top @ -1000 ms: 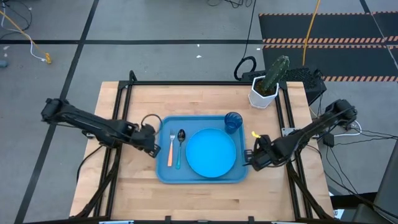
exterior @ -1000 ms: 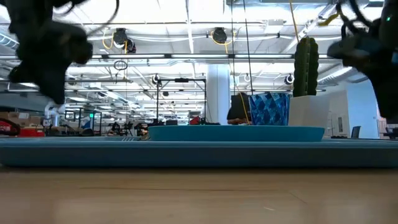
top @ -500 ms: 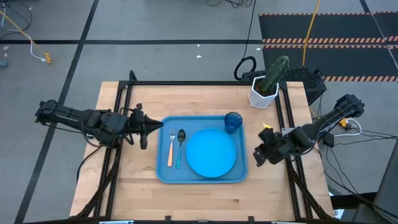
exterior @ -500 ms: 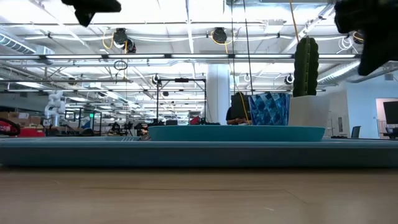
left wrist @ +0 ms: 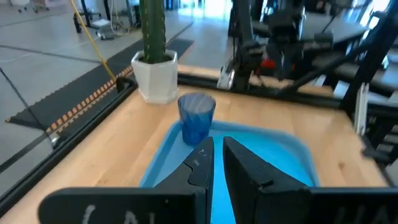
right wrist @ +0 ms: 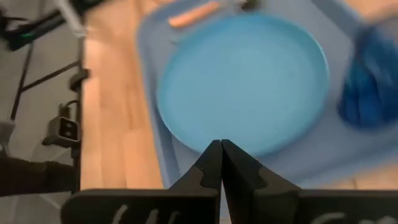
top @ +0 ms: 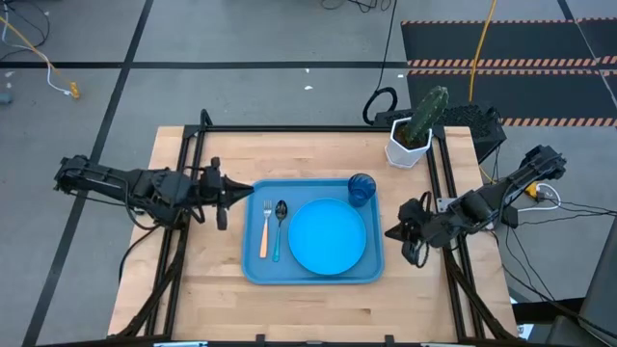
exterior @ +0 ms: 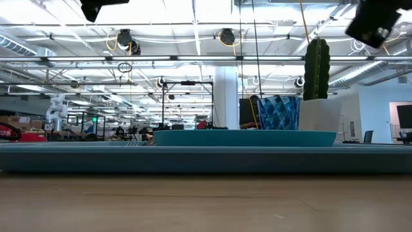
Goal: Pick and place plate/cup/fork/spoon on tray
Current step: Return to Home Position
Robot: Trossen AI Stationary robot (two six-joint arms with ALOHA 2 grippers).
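While both arms are hovering off its short ends, tray sitting mid-table, carrying plate, with fork and spoon lying alongside, left of plate. Right gripper hanging by right rim, jaws pressed together. Left gripper hanging by left rim, jaws slit apart. Cup standing in tray's far right corner. Cactus pot standing beyond.
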